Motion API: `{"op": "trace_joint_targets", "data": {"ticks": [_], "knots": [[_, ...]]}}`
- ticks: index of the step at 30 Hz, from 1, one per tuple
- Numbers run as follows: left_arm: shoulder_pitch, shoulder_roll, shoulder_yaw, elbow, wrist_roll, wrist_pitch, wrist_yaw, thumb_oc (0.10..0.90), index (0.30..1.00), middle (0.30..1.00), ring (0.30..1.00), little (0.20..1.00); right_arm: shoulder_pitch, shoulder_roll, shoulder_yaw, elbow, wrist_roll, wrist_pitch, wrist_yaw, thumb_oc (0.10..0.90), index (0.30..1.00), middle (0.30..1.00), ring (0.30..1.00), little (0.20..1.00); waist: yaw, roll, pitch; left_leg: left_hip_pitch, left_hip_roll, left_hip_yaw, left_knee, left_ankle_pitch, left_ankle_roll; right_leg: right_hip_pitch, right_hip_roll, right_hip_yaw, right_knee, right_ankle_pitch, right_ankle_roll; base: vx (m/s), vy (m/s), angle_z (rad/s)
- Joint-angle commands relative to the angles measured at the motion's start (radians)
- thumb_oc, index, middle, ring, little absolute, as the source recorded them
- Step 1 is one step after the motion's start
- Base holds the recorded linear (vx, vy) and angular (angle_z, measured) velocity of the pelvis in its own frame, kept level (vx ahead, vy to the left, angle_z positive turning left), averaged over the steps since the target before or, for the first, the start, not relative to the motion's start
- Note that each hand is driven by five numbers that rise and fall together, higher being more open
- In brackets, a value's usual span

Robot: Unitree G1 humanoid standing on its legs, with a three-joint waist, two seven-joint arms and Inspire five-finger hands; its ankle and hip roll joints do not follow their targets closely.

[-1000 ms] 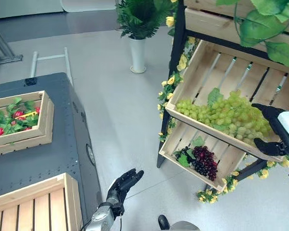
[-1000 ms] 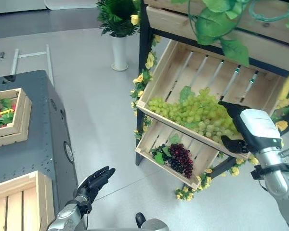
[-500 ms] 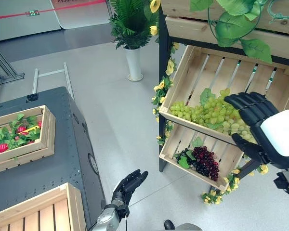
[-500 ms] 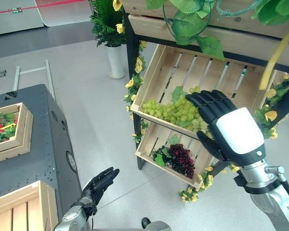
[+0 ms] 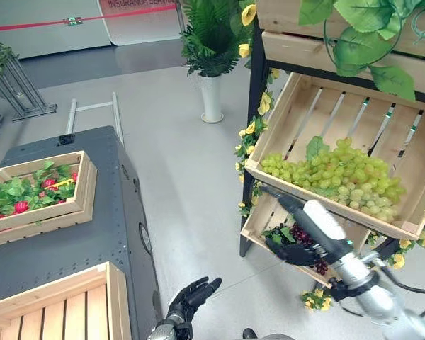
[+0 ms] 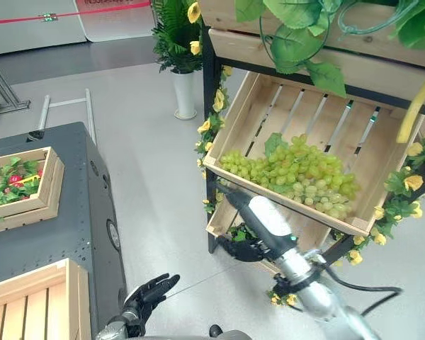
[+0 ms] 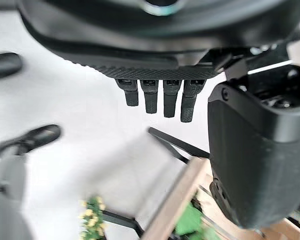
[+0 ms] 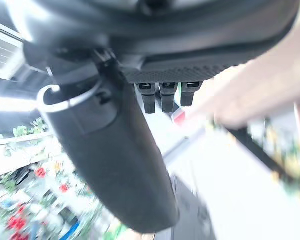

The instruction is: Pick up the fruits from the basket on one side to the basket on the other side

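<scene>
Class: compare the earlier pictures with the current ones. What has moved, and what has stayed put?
The right hand has swung left from the green grapes to the front of the shelf, above the lower crate. Its fingers are open; nothing is gripped. The left hand remains low and open. No fruit has shifted.

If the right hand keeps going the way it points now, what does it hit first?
Most likely nothing close by: the right hand points left across the front of the shelf, above the dark grapes, towards open space. Depth is unclear.
</scene>
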Motion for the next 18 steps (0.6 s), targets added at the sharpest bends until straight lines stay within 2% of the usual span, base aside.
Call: {"op": "trace_joint_targets", "data": {"ticks": [1, 5, 9, 13, 14, 18], "knots": [[-0.076, 0.012, 0.006, 0.046, 0.028, -0.016, 0.001, 0.800, 0.900, 0.900, 0.900, 0.900, -0.173, 0.069, 0.007, 0.003, 0.069, -0.020, -0.024, 0.800, 0.900, 0.900, 0.900, 0.900, 0.049, -0.025, 0.011, 0.028, -0.048, -0.039, 0.010, -0.113, 0.026, 0.019, 0.021, -0.052, 0.003, -0.006, 0.014, -0.01, -0.073, 0.14], [-0.075, 0.015, 0.005, 0.075, 0.063, -0.016, -0.017, 0.800, 0.900, 0.900, 0.900, 0.900, -0.223, 0.096, 0.084, 0.080, 0.144, 0.041, -0.002, 0.800, 0.900, 0.900, 0.900, 0.900, 0.076, -0.026, 0.010, 0.024, -0.048, -0.061, 0.010, -0.108, 0.023, 0.027, 0.017, -0.080, 0.003, -0.013, 0.006, 0.00, -0.066, 0.23], [-0.077, 0.019, -0.001, 0.078, 0.071, -0.022, -0.033, 0.800, 0.900, 0.900, 0.900, 0.900, -0.241, 0.118, 0.138, 0.152, 0.178, 0.065, 0.027, 0.800, 0.900, 0.900, 0.900, 0.900, 0.091, -0.023, 0.011, 0.023, -0.050, -0.077, 0.010, -0.105, 0.023, 0.034, 0.014, -0.098, 0.003, -0.019, 0.002, -0.01, -0.034, 0.14], [-0.093, 0.031, -0.022, 0.098, 0.208, 0.034, 0.002, 0.800, 0.900, 0.900, 0.900, 0.900, -0.253, 0.149, 0.193, 0.278, 0.207, 0.072, 0.050, 0.800, 0.900, 0.900, 0.900, 0.900, 0.108, -0.023, 0.012, 0.027, -0.052, -0.093, 0.010, -0.101, 0.020, 0.047, 0.007, -0.126, 0.003, -0.024, 0.000, 0.00, -0.029, 0.13], [-0.102, 0.037, -0.044, 0.114, 0.273, 0.055, 0.006, 0.800, 0.900, 0.900, 0.900, 0.900, -0.263, 0.160, 0.214, 0.323, 0.196, 0.098, 0.055, 0.800, 0.900, 0.900, 0.900, 0.900, 0.113, -0.021, 0.010, 0.026, -0.052, -0.098, 0.010, -0.099, 0.019, 0.049, 0.004, -0.136, 0.003, -0.026, -0.001, 0.00, -0.016, 0.08], [-0.121, 0.047, -0.086, 0.132, 0.345, 0.099, 0.000, 0.800, 0.900, 0.900, 0.900, 0.900, -0.276, 0.189, 0.258, 0.452, 0.203, 0.126, 0.059, 0.800, 0.900, 0.900, 0.900, 0.900, 0.123, -0.019, 0.007, 0.026, -0.054, -0.112, 0.010, -0.097, 0.019, 0.053, 0.001, -0.148, 0.003, -0.030, -0.001, 0.00, -0.027, 0.12]]}}
